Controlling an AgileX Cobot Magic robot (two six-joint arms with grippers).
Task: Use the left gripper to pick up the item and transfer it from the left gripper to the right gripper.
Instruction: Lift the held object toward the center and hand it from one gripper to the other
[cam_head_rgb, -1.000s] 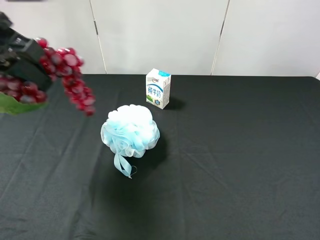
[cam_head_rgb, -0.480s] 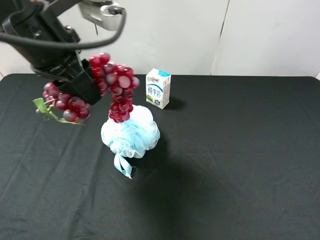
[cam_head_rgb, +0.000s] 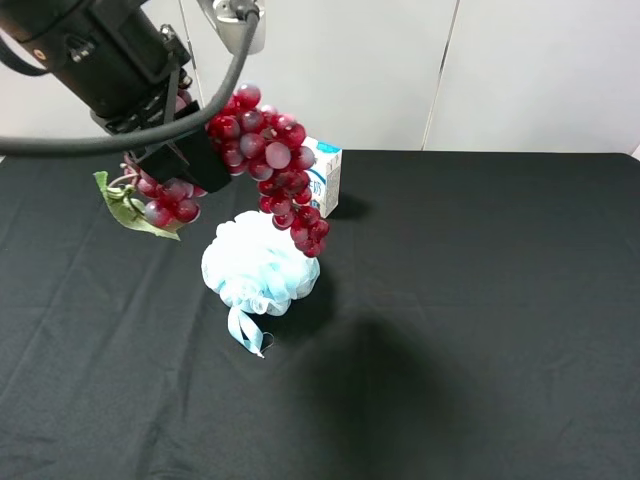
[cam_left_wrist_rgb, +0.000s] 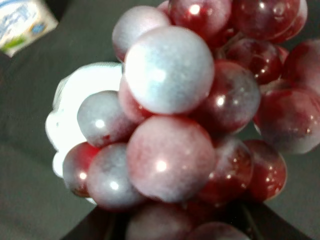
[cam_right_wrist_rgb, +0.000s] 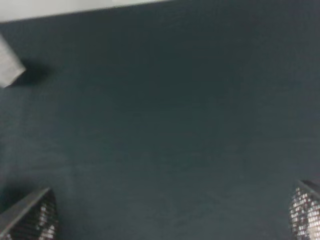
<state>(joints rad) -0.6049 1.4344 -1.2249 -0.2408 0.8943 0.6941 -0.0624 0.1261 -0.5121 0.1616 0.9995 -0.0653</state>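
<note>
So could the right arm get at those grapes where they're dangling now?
Probably yes. The grapes hang in mid-air from the left tool, their long end free above the pouf, with bare cloth on the right side. The right tool is open, though out of the overhead view.

Left arm (cam_head_rgb: 95, 55) is extending in from the upper left of the exterior high view and is held high, with a thick black cable (cam_head_rgb: 70, 148) looping beneath it. The left gripper (cam_head_rgb: 190, 160) is pointing down and to the right, its jaws clamping on the item (cam_head_rgb: 265, 150) partway along its length. The right gripper (cam_right_wrist_rgb: 167, 220) is showing only in its own wrist view. Its two mesh-patterned fingertips (cam_right_wrist_rgb: 30, 217) are standing wide apart, facing downward.
</note>
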